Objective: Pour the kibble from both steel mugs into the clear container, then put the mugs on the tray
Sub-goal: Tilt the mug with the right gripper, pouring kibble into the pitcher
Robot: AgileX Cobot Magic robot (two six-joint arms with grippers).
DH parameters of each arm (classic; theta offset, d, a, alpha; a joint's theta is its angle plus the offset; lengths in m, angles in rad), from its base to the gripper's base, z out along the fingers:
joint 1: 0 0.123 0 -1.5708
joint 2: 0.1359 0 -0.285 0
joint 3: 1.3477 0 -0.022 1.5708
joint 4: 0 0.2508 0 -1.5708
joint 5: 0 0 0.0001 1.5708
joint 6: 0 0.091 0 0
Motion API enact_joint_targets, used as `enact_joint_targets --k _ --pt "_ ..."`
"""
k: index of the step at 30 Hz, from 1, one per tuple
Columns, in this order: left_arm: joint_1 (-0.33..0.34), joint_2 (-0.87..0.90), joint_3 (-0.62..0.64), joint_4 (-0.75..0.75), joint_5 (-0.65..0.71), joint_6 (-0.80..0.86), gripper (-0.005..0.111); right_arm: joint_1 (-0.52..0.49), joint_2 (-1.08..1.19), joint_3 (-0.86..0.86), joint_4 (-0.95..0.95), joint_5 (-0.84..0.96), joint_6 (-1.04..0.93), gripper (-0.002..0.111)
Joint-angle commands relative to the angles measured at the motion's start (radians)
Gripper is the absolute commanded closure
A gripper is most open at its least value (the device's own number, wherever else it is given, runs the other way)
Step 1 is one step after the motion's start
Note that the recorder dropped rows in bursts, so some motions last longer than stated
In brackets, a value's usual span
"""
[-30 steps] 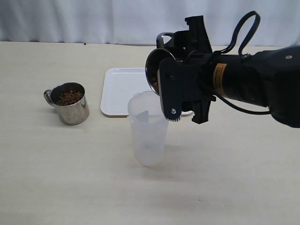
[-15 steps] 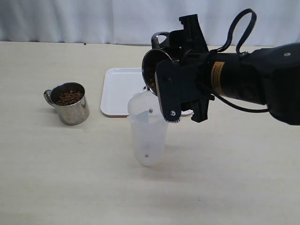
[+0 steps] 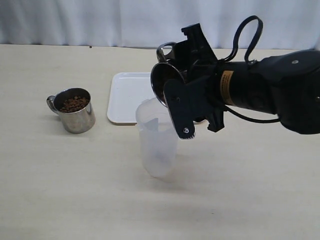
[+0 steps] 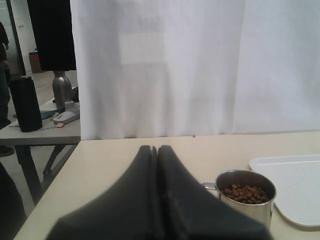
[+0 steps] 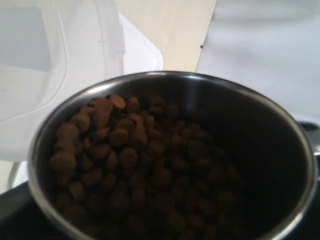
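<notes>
- Right gripper (image 3: 183, 82): its jaws stand wide and are clamped on either side of the tilted steel mug (image 3: 161, 84). The near finger covers most of the mug's wall in the exterior view, so only the rim and the loop handle on the far side show.
- Tilted steel mug: held over the far right edge of the clear container (image 3: 157, 145), mouth turned left and down. In the right wrist view the kibble (image 5: 125, 160) is banked toward the lower rim, and the pellets deep in the mug are lost in shadow and blur.
- Clear container: upright on the table (image 3: 60, 190), near the middle. It looks nearly empty through its frosted wall.
- Tray (image 3: 126, 95): just beyond the container. Its right part is hidden behind the gripper.
- Second steel mug (image 3: 75, 111): upright at the left, close beside the tray, filled with kibble, handle to the left.
- Left gripper (image 4: 156, 200): fingers pressed together on nothing. It is outside the exterior view.
- Yellow label (image 3: 227, 87) on the right arm: the print is too small to read.
</notes>
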Motion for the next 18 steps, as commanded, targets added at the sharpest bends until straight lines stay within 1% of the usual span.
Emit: enact_joint_targets --k 1,5,18 --pt "-0.006 -0.002 0.002 0.004 -0.014 -0.004 0.107 0.003 -0.002 -0.009 -0.008 0.012 -0.024 0.103" --pt "-0.006 -0.002 0.002 0.004 -0.014 -0.004 0.107 0.003 -0.002 -0.009 -0.008 0.018 -0.063 0.103" --pt "-0.006 -0.002 0.002 0.004 -0.014 -0.004 0.107 0.003 -0.002 -0.019 -0.008 0.014 -0.063 0.103"
